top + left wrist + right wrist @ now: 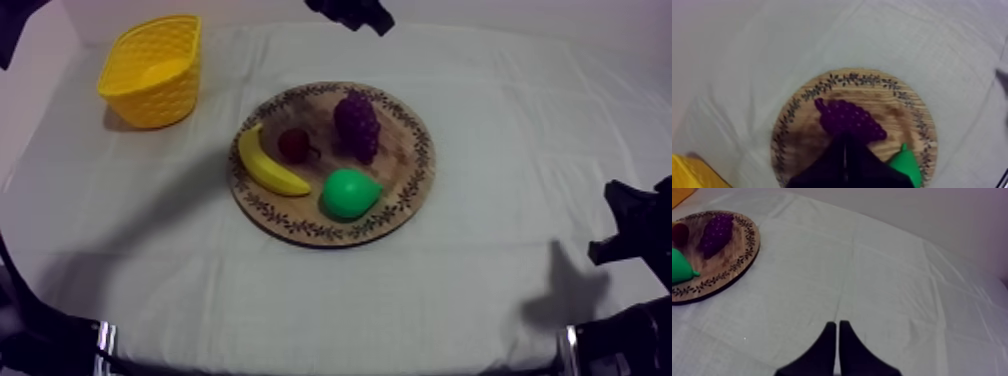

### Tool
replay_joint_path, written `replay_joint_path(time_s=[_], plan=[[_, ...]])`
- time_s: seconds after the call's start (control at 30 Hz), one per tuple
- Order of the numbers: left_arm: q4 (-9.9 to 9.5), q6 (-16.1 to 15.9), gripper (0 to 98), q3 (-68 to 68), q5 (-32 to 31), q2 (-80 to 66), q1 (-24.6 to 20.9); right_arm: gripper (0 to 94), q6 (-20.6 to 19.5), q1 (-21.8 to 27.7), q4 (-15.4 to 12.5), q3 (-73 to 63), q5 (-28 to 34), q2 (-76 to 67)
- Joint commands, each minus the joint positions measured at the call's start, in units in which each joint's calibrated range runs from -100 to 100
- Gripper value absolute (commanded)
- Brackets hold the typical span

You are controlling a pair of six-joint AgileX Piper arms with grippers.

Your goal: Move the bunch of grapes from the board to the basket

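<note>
The bench (520, 110), under its pale cloth, carries everything in the task, and nothing on it shows that the work has begun. The wooden board (402, 142) lies near the middle. The yellow basket (152, 98) stands well apart from it toward the far left corner, and its inside looks empty.

Four pieces of toy fruit lie on the board. The banana (266, 166) is along the left rim, the pear (348, 194) at the near side and the small red fruit (294, 145) between the banana and the grapes. The bunch of grapes (357, 124) lies on the far half of the wood, touching neither pincer.

The left pincer (845, 146) hangs above the board with the grapes just beyond its tips. Its two fingers are pressed together into a narrow wedge and hold nothing. The right pincer (837, 329) is likewise narrow and empty. It is over bare cloth, with the board well off to one side.

As I judge it, the whole task is left to do. The left pincer is the better placed and must spread its fingers, descend on the bunch, close, lift it and carry it across to the basket for release.
</note>
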Motion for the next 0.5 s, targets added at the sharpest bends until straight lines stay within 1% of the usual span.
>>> replay_joint_path(time_s=[0.0, 0.07, 0.13, 0.2, 0.37, 0.47], plan=[[-0.71, 9.3, 0.0, 0.2, 1.9, -0.1, 0.4, 0.5, 0.0, 0.0, 0.0, 0.0, 0.0, 0.0], [-1.35, 14.0, 0.0, 0.7, 3.5, -0.1, 0.9, 0.5, 0.0, 0.0, 0.0, 0.0, 0.0, 0.0], [-0.87, 17.8, 0.0, 0.8, 5.3, 0.0, 0.9, 0.5, 0.0, 0.0, 0.0, 0.0, 0.0, 0.0], [0.07, 20.9, 0.0, 1.0, 6.9, 0.2, 0.6, 0.5, 0.0, 0.0, 0.0, 0.0, 0.0, 0.0], [1.87, 26.7, 0.0, 0.9, 10.5, 0.5, 0.4, 0.5, 0.0, 0.0, 0.0, 0.0, 0.0, 0.0], [2.46, 29.0, 0.0, -0.9, 12.8, 0.8, 0.3, 0.5, 0.0, 0.0, 0.0, 0.0, 0.0, 0.0]])
